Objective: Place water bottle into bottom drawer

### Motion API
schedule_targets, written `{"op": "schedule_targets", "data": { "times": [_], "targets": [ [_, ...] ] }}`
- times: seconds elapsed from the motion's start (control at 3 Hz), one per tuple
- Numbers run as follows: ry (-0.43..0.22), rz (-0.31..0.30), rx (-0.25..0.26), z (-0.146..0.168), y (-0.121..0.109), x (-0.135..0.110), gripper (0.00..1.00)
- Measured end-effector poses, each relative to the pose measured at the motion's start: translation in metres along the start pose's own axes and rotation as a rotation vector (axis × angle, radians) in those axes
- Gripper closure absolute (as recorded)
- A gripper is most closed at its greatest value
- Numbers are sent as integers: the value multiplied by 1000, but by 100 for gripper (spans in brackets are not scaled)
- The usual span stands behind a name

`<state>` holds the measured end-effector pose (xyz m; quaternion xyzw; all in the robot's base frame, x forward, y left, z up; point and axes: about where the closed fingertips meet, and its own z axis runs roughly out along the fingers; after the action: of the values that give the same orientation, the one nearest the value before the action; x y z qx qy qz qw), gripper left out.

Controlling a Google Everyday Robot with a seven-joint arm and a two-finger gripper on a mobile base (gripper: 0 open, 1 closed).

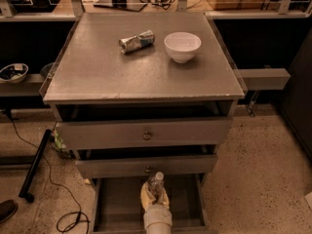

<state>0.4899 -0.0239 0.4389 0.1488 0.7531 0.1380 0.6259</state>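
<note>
The hand (155, 196) is down low at the front of the cabinet, right over the open bottom drawer (119, 206). It's pinching the water bottle (156, 182) from both sides, with the yellowish fingers (146, 197) pressed against the clear body. The bottle stands upright with its white cap pointing up, so the hand can lower it straight onto its base rather than dropping it on its side. The pale arm (157, 219) comes in from the bottom edge of the view, lined up with the middle of the tray.

The bottle sits inside the drawer's outline, just in front of the middle drawer (146, 165) and below its knob. That's tight against the overhang, which is probably why the hand is working near the front half of the tray. Whether the bottle's base touches the grey floor of the drawer, I cannot tell, because the hand hides it.

Up above, the top drawer (146, 133) is also pulled out a little, leaving a dark gap under the counter (97, 77). On the counter, a crumpled silver can (137, 41) lies just beside a white bowl (182, 46), both well clear of the action.

My read is that this is the final stretch: the bottle is in position and only setting it down and letting go remain. The risk is a tall, light bottle tipping over on release.
</note>
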Motion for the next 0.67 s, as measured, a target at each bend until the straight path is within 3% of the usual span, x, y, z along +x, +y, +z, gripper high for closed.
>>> {"op": "schedule_targets", "data": {
  "times": [0.33, 0.67],
  "targets": [
    [-62, 12, 55, 12, -5, 4, 100],
    [-83, -3, 60, 10, -5, 1, 100]
  ]
}}
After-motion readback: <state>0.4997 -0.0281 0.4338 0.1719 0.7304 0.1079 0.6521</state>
